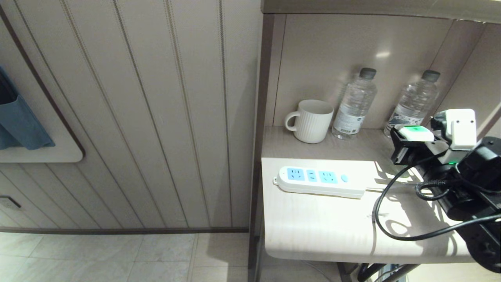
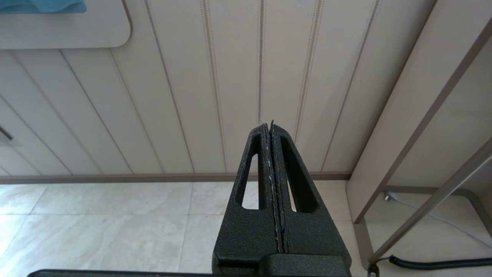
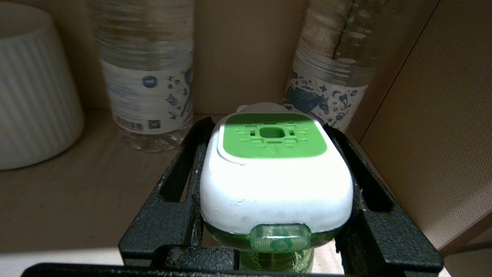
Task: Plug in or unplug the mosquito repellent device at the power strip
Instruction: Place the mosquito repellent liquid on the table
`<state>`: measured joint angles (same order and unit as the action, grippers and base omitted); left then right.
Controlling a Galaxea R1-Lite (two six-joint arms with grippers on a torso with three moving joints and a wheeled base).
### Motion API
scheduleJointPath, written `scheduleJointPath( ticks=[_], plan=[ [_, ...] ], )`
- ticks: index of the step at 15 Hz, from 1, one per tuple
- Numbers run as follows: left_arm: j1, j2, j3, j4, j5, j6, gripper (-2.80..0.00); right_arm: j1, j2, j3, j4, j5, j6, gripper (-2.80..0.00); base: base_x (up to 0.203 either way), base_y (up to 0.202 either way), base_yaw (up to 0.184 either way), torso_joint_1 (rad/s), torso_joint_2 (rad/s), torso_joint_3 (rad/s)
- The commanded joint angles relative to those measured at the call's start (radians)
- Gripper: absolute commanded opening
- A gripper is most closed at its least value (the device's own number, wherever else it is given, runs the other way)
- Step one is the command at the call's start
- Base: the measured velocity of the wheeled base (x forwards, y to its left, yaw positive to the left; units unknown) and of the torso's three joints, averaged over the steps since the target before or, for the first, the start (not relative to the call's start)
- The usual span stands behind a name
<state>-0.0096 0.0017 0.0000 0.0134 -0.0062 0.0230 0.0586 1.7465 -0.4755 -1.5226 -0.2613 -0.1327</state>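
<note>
- Pale shelf [image 1: 321,219] in a paneled nook, power strip [image 1: 319,181] flat in the middle.
- Right gripper [image 1: 411,147] at 3 o'clock of the strip, clamped on the mosquito repellent device [image 3: 275,173], held off the strip.
- Left gripper [image 2: 271,127] closed, empty, over floor.

— Where does everything sit on the shelf [image 1: 313,219]?

— The power strip [image 1: 319,181] lies across the front part, its cord running off to the right. Behind it, against the back wall, stands a mug [image 1: 311,120], with one water bottle [image 1: 354,103] just to its right and a second bottle [image 1: 415,102] further right, near the corner.

— And the mosquito repellent device [image 1: 414,134]?

— At the right, before that second bottle, between the fingers of the right gripper [image 1: 407,145], well right of the strip.

— The other arm?

— The left gripper [image 2: 271,129] hangs left of the shelf, over the floor [image 2: 96,219], facing the panelled wall [image 2: 192,96].
</note>
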Motion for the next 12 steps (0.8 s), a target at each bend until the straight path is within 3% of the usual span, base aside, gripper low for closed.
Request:
scheduleJointPath(
  ticks=[1,12],
  plan=[
    [-0.001,0.001,0.000,0.000,0.000,0.000,-2.80,-0.015,0.063,-0.026,-0.047,-0.010,0.006,-2.80,0.000,0.000,0.000,0.000,0.00,0.000],
    [0.000,0.001,0.000,0.000,0.000,0.000,-2.80,-0.014,0.169,-0.121,-0.047,-0.036,0.019,-2.80,0.000,0.000,0.000,0.000,0.00,0.000]
  ],
)
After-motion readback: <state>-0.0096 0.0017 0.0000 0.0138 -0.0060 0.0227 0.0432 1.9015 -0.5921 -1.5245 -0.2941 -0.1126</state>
